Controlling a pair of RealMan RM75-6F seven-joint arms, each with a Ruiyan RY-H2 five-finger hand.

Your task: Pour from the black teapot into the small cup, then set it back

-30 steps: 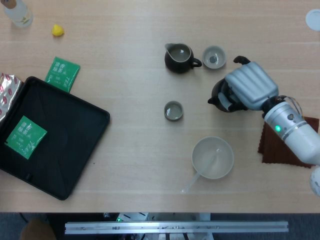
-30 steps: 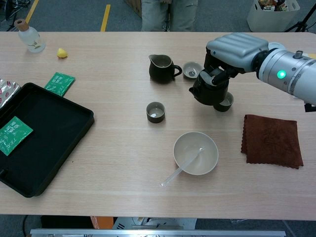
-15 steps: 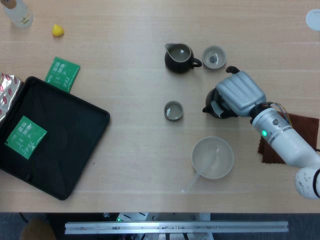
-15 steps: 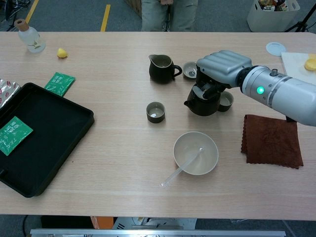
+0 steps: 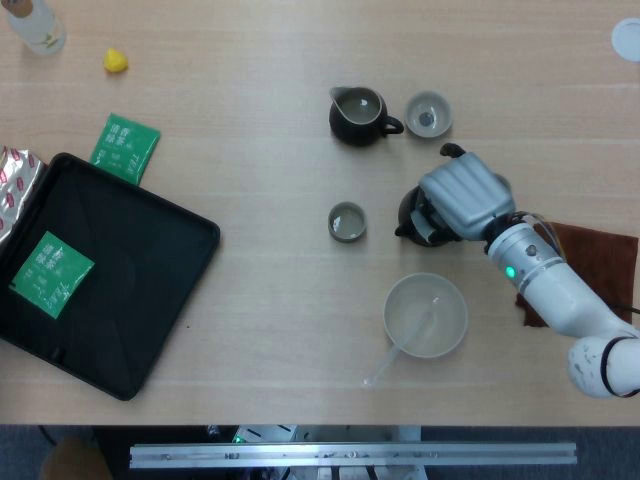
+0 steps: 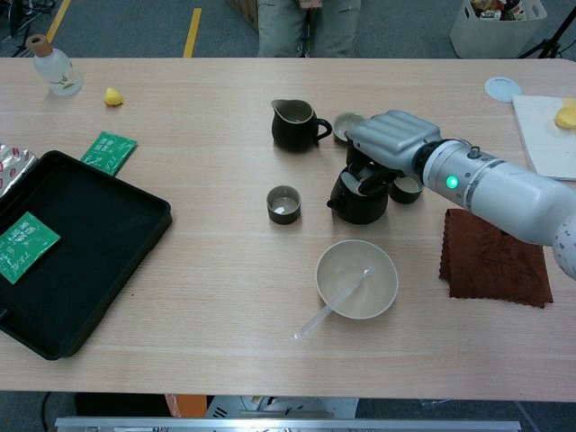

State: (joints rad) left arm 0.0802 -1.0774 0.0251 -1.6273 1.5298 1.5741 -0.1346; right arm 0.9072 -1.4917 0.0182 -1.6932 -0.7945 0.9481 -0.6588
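Note:
My right hand (image 5: 460, 195) grips the black teapot (image 5: 413, 216) from above by its top and handle. The teapot's spout points left toward the small cup (image 5: 347, 221), which stands a short gap away on the table. In the chest view the hand (image 6: 389, 142) covers the pot's lid, and the teapot (image 6: 357, 200) hangs low and roughly upright to the right of the small cup (image 6: 283, 203). I cannot tell whether the pot's base touches the table. The left hand shows in neither view.
A dark pitcher (image 5: 358, 113) and a second cup (image 5: 428, 113) stand behind. Another cup (image 6: 407, 187) sits just right of the teapot. A pale bowl with a clear spoon (image 5: 426, 315) lies in front. A brown cloth (image 6: 495, 256) is at right, a black tray (image 5: 100, 270) at left.
The right hand has carried the teapot leftward and lower, from beside the right-hand cup to just right of the small cup.

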